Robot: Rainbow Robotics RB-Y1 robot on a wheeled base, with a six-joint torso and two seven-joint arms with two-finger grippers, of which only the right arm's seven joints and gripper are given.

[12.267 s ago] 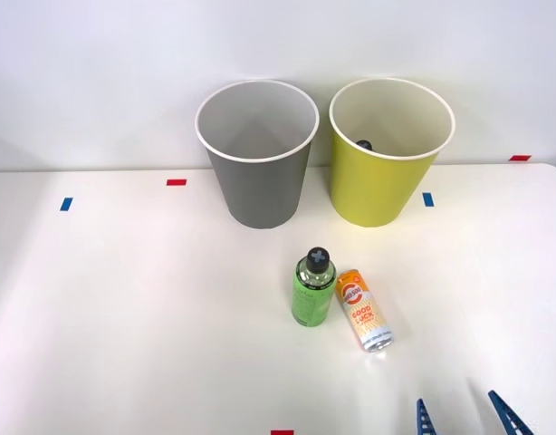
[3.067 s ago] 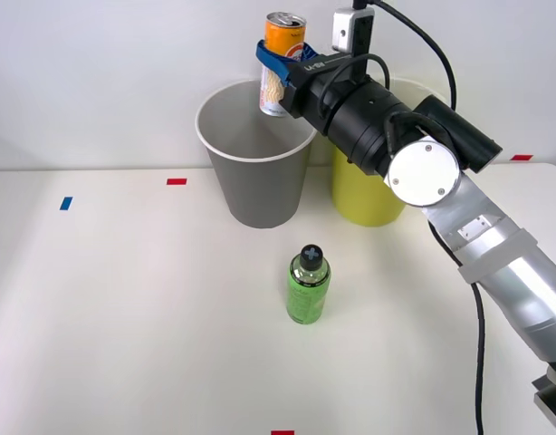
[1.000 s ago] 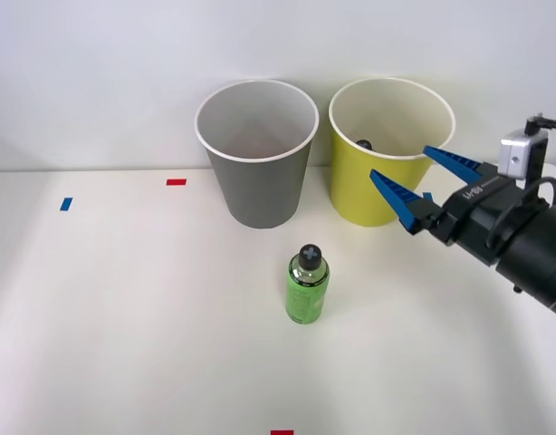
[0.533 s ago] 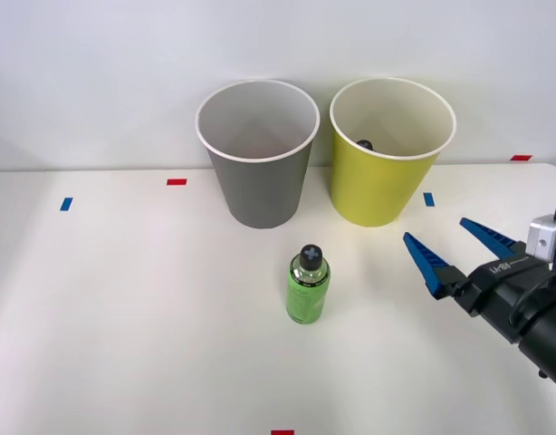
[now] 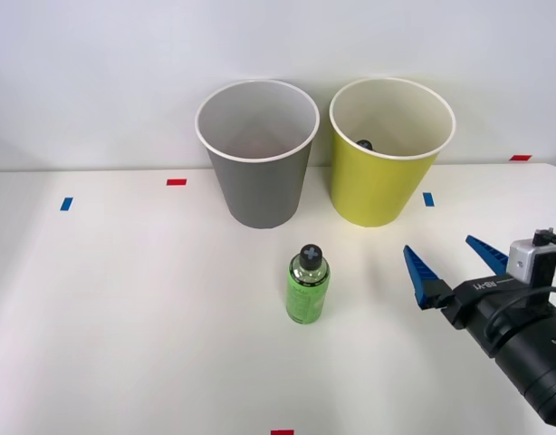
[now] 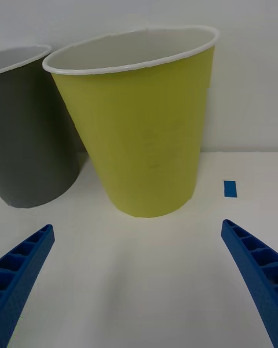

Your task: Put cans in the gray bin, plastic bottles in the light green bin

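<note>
A small green plastic bottle (image 5: 308, 289) with a black cap stands upright on the white table, in front of the two bins. Behind it stand the gray bin (image 5: 256, 154) on the left and the light green bin (image 5: 389, 152) on the right, where a dark cap-like object (image 5: 363, 144) shows inside. My right gripper (image 5: 452, 264) hovers open and empty at the right, level with the bottle and well apart from it. The wrist view faces the light green bin (image 6: 145, 122) with the gray bin (image 6: 29, 133) beside it, between the spread fingers (image 6: 23, 267). The can is hidden.
Small red tape marks (image 5: 176, 182) and blue tape marks (image 5: 66, 204) dot the table. A blue mark (image 5: 428, 198) lies right of the light green bin. A white wall stands behind the bins. The table's left half is open room.
The can was held over the gray bin and is now gone from view. My open gripper has since drawn back from the bins, down toward the table's near right.
</note>
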